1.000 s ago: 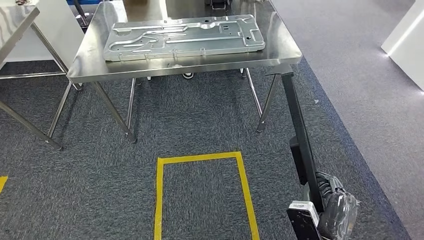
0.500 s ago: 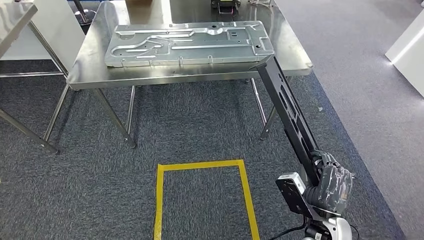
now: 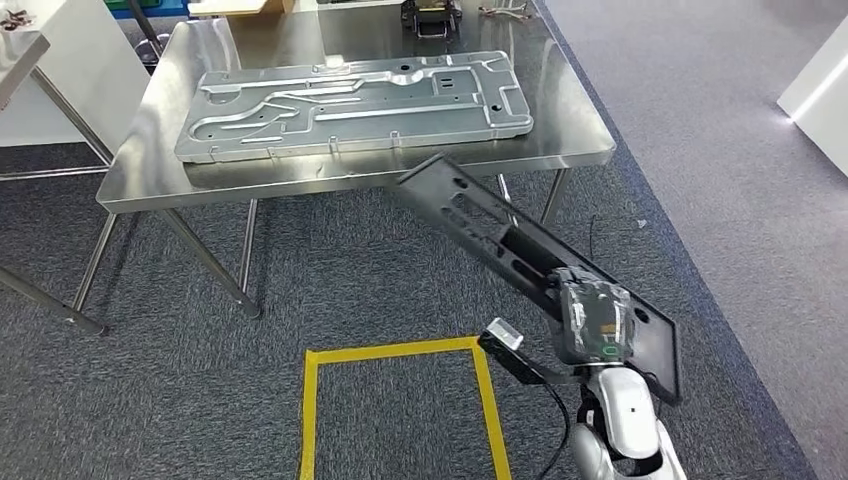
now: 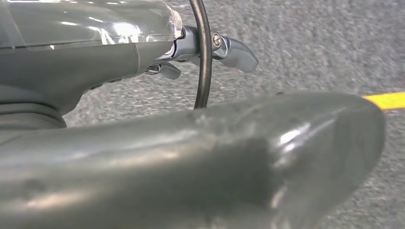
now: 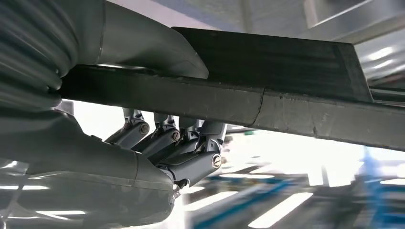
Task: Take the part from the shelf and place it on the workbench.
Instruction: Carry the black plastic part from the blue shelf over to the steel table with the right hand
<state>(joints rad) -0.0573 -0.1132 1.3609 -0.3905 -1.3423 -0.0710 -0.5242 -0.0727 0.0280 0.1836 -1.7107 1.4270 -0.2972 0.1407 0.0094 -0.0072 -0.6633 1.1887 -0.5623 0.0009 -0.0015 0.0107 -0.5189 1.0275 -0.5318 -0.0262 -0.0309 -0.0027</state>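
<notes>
The part is a long black slotted bar, tilted low and pointing up-left, its far end just under the front edge of the steel workbench. My right hand grips it near its lower end. In the right wrist view the thumb lies over the part and the fingers curl beneath it. My left hand hangs over the grey carpet with nothing in it, fingers apart from the thick thumb.
A large stamped silver plate covers most of the workbench, with small items at its far edge. A yellow tape rectangle marks the carpet before me. Another steel table stands left, and a white cabinet right.
My right arm has swung the part from near upright to a low slant, its far end now left of where it was. The camera has shifted a little.
</notes>
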